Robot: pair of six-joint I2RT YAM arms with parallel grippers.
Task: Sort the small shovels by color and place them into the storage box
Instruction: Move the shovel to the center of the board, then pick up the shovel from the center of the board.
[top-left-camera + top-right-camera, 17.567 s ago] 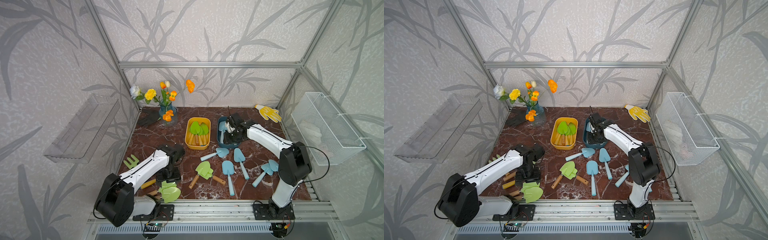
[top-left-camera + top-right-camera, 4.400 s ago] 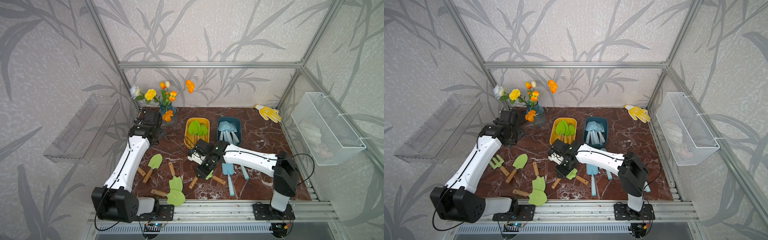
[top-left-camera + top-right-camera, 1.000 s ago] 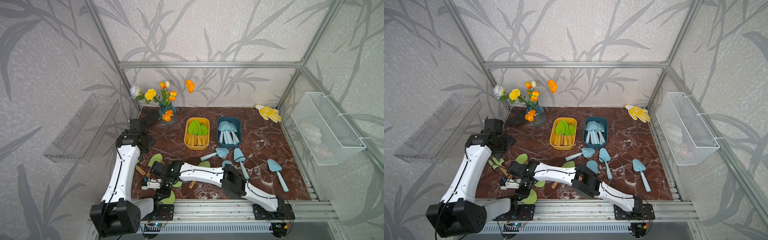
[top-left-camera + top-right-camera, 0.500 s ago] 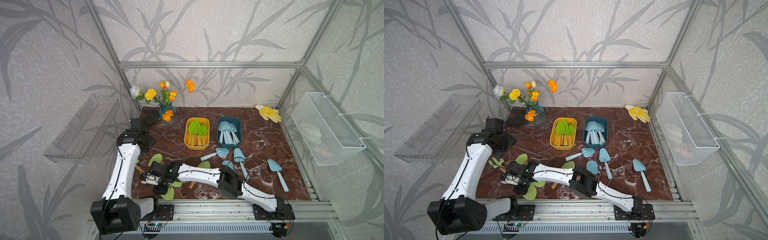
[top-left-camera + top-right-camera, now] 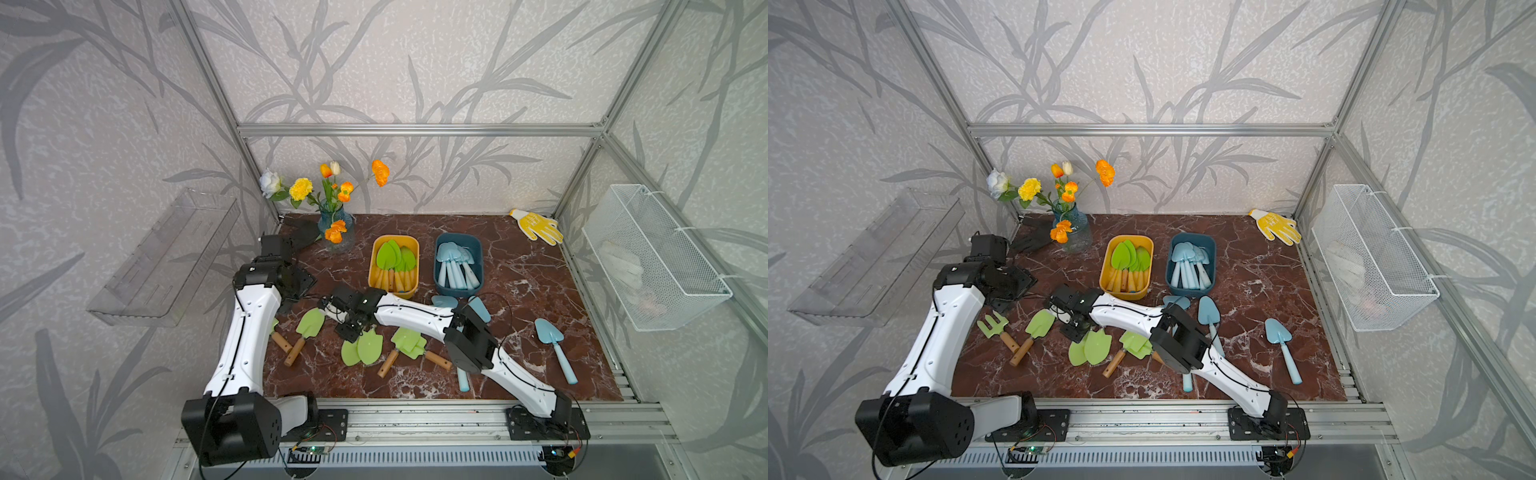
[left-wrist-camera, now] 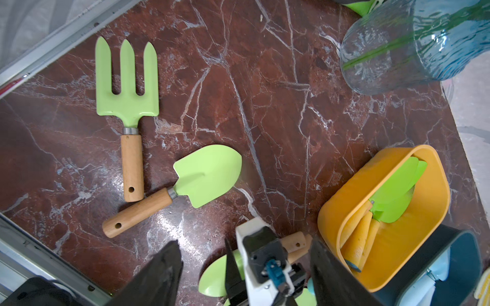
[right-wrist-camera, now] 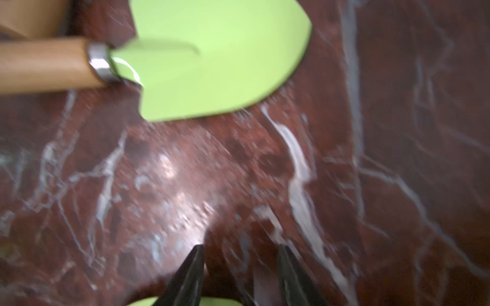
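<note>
- right gripper (image 5: 352, 328), formerly at 7 o'clock by the front edge, now left of centre, jaws apart and empty.
- two green shovels (image 5: 363, 348) overlap at its 6 o'clock.
- left gripper (image 6: 244, 242): fingers wide apart, empty, at 10 o'clock.
- yellow box (image 5: 394, 238), 12 o'clock, holds further green shovels; blue box (image 5: 437, 259) beside it holds blue shovels (image 5: 455, 266).

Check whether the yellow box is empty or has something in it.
Not empty: the yellow box holds several green shovels, blades overlapping, wooden handles side by side.
</note>
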